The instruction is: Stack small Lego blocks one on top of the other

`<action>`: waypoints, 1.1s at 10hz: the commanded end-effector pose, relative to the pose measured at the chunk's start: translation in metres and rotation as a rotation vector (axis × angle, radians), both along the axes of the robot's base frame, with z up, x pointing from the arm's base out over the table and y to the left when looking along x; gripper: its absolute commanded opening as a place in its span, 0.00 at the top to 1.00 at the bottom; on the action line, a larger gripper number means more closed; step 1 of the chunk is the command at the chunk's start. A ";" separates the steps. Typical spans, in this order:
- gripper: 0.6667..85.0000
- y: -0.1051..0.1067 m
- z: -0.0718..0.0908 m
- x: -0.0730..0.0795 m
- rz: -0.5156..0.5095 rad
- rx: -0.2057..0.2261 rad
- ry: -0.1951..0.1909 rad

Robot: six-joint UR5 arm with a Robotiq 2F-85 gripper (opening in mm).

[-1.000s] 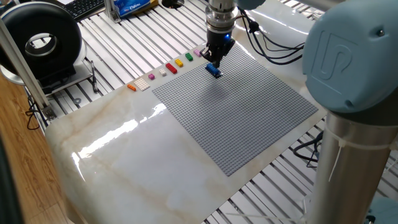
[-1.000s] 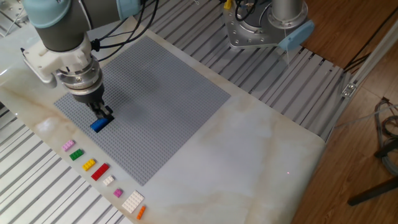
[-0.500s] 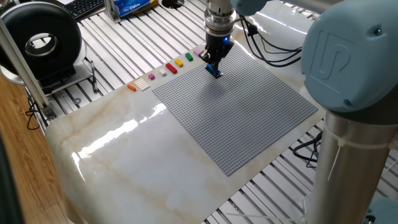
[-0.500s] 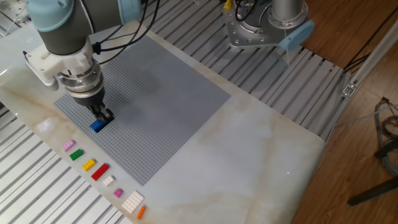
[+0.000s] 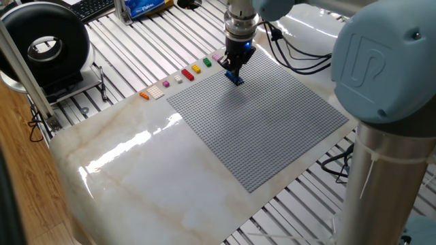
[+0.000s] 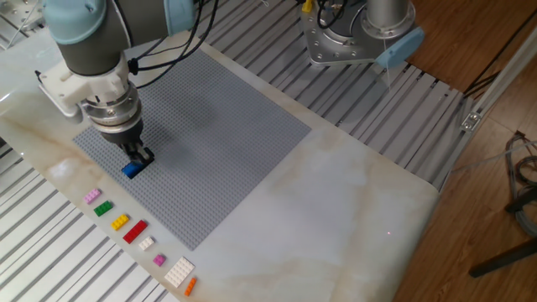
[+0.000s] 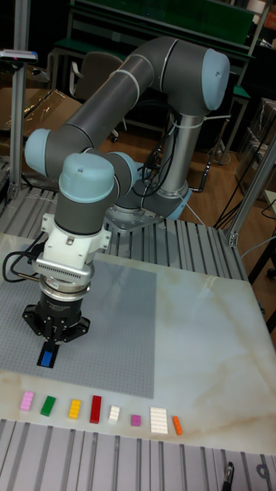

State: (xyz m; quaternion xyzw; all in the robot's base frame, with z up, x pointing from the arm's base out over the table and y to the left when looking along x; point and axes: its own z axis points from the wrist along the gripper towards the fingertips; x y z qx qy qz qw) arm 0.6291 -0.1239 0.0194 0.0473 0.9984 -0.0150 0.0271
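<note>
A small blue Lego block [image 6: 132,169] rests at the near-left edge of the grey baseplate [image 6: 226,126]. My gripper [image 6: 138,159] points straight down and is shut on it. In the tall fixed view the blue block [image 7: 50,358] shows below the black fingertips of the gripper [image 7: 50,349]. From the opposite side the gripper [image 5: 234,73] covers most of the blue block [image 5: 236,80]. What lies under the block is hidden. A pink block [image 6: 92,195] and a tiny purple block [image 6: 159,260] lie in a row off the plate.
A row of loose bricks lies on the marble beside the plate: green [image 6: 103,209], yellow [image 6: 120,222], red [image 6: 135,231], small white [image 6: 146,243], large white [image 6: 179,273], orange [image 6: 190,286]. The arm's base [image 6: 361,38] stands beyond the plate. A black ring device [image 5: 48,47] sits far left.
The gripper has sunk slightly onto the blue block, which was already on the baseplate. Over the last half second it has hardly moved.
</note>
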 end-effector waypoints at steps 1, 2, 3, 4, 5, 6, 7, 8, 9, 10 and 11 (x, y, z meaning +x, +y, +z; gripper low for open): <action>1.00 -0.002 0.027 -0.004 -0.003 0.012 0.037; 1.00 -0.006 0.029 0.000 0.005 0.003 0.030; 1.00 -0.016 0.029 0.008 0.009 -0.027 0.014; 1.00 -0.019 0.031 0.018 0.010 -0.025 -0.004; 1.00 -0.023 0.034 0.026 0.016 -0.023 -0.011; 0.96 -0.030 0.038 0.036 0.010 -0.030 -0.019; 0.94 -0.036 0.041 0.044 0.003 -0.040 -0.027; 0.94 -0.034 0.043 0.044 0.000 -0.018 -0.017; 0.94 -0.037 0.045 0.042 0.006 -0.019 0.008; 0.96 -0.041 0.047 0.043 0.027 -0.024 0.012; 0.96 -0.029 0.049 0.053 0.030 0.024 -0.020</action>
